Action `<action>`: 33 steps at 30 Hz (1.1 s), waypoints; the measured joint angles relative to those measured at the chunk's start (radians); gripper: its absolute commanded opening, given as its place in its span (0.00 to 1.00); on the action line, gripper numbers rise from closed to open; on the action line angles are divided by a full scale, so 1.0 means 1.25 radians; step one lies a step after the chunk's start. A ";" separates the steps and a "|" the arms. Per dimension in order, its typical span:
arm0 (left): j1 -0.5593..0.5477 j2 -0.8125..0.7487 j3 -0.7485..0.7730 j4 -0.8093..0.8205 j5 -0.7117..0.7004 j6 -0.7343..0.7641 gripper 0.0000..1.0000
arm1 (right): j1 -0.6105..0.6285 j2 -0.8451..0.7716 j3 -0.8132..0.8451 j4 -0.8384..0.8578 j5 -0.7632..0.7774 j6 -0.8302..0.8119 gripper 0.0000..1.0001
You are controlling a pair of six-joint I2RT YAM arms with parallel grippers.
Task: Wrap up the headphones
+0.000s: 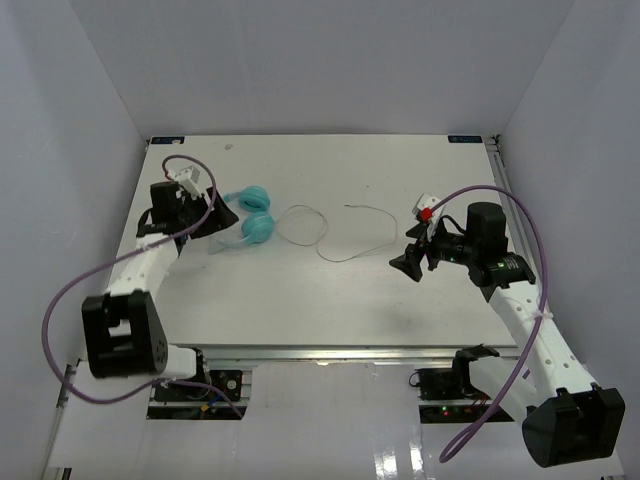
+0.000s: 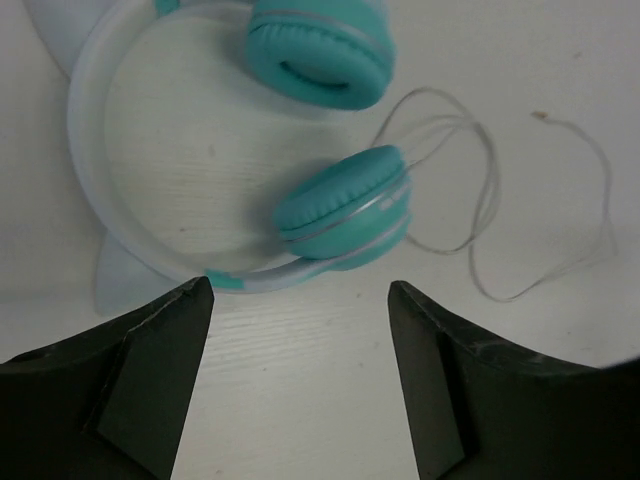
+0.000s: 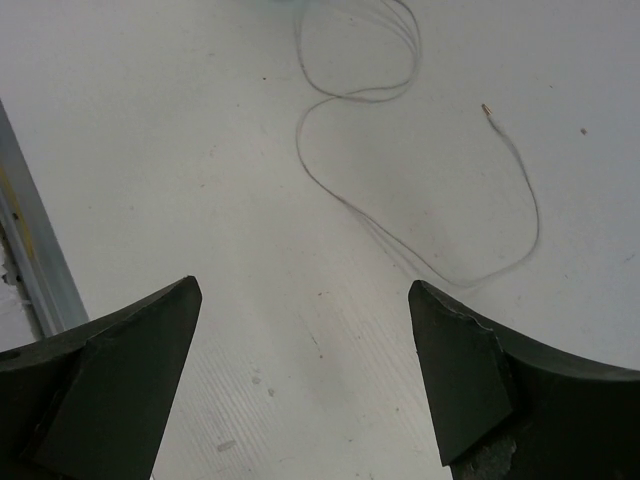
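— Judging from the overhead view, where do the headphones (image 1: 245, 218) lie?

— Left of centre, flat on the table (image 1: 400, 310), teal cups side by side, pale headband (image 2: 85, 150) toward the left edge. The thin cable (image 3: 299, 145) runs rightward in a loose loop and then a wide curve. Its plug (image 3: 487, 108) lies bare near the middle of the frame.

— And the grippers?

— The left gripper (image 2: 300, 288) hovers right at the headphones, jaws spread wide with nothing between them. In its wrist view the lower ear cup (image 2: 345, 205) sits just above the gap, at frame centre. The right gripper (image 3: 302, 288) stands well apart at the right of the overhead frame, equally wide and empty. The cable's curve fills the upper half of its own view.

— So no wrapping is done?

— None that I can see; the cable lies fully spread out, so I'd call this the very start.

— How should the first move go?

— I'd have the left arm steady the headband rather than a cup, since the padding probably gives and lets the set twist. The right should come straight down on the cable near the plug and close fully. The wire is thin and lies flat, so a shallow pinch would likely miss it. Then it should carry the cable toward the cups with slack. A tug could drag such a light set across the table.
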State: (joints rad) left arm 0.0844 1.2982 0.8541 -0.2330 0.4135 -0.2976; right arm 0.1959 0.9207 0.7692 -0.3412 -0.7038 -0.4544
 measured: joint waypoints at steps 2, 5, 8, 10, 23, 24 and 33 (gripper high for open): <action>0.002 0.124 0.076 -0.021 -0.034 0.014 0.78 | 0.000 0.001 0.000 0.000 -0.028 -0.004 0.91; 0.003 0.287 0.187 -0.057 -0.101 0.045 0.78 | -0.002 -0.001 -0.007 0.006 -0.060 -0.005 0.91; 0.003 0.386 0.265 -0.087 -0.181 0.075 0.74 | -0.005 -0.003 -0.019 0.006 -0.077 -0.007 0.91; 0.003 0.426 0.305 -0.105 -0.240 0.095 0.70 | -0.005 -0.004 -0.025 0.006 -0.086 -0.008 0.91; -0.008 0.575 0.432 -0.136 -0.329 0.172 0.58 | -0.010 -0.006 -0.027 0.006 -0.098 -0.008 0.91; -0.011 0.576 0.434 -0.138 -0.330 0.177 0.55 | -0.010 -0.006 -0.027 0.006 -0.098 -0.008 0.91; -0.022 0.579 0.431 -0.126 -0.323 0.225 0.09 | -0.016 -0.014 -0.027 0.006 -0.098 -0.007 0.91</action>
State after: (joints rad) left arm 0.0570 2.0224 1.3925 -0.3905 0.0098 -0.0158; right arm 0.1764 0.9030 0.7361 -0.3336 -0.8265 -0.4634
